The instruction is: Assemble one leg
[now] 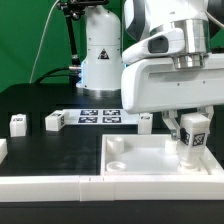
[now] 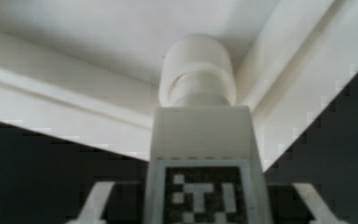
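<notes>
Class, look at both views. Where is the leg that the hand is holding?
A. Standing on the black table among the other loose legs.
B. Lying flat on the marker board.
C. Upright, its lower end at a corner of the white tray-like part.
C: the hand grips the leg upright, its rounded end down where two rims of the white tray-like part meet.

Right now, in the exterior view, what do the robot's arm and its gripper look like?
The arm is glossy white with rounded shells and a shiny silver joint ring. The gripper has a blocky white body. Its rear column bears a triangular sticker.
</notes>
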Controlling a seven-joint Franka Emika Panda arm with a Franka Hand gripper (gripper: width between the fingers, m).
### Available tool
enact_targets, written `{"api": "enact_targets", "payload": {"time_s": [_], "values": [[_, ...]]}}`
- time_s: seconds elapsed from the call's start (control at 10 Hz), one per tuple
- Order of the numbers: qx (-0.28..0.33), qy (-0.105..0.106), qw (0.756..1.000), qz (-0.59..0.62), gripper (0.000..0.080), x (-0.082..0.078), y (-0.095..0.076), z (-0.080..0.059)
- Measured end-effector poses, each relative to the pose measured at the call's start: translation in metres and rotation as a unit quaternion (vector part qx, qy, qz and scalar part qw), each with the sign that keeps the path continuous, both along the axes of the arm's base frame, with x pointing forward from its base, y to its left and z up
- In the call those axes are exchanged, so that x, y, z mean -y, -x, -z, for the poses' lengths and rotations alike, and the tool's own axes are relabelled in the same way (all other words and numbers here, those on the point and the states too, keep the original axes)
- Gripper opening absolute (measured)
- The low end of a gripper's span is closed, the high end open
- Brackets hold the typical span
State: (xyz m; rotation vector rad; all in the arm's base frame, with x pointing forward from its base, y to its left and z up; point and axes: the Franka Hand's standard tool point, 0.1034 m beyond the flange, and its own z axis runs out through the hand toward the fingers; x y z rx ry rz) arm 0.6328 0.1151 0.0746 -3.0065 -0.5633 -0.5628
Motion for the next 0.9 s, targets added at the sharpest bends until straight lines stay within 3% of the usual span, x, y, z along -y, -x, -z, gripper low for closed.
{"api": "enact_targets", "payload": {"time_s": [0.5,0.9], "values": [[-0.002,-0.001,1.000,-0.003,0.0290,-0.005,0.004,0.014],[0.001,-0.001,1.000,-0.004,0.0306,-0.005,0.004,0.014]]}}
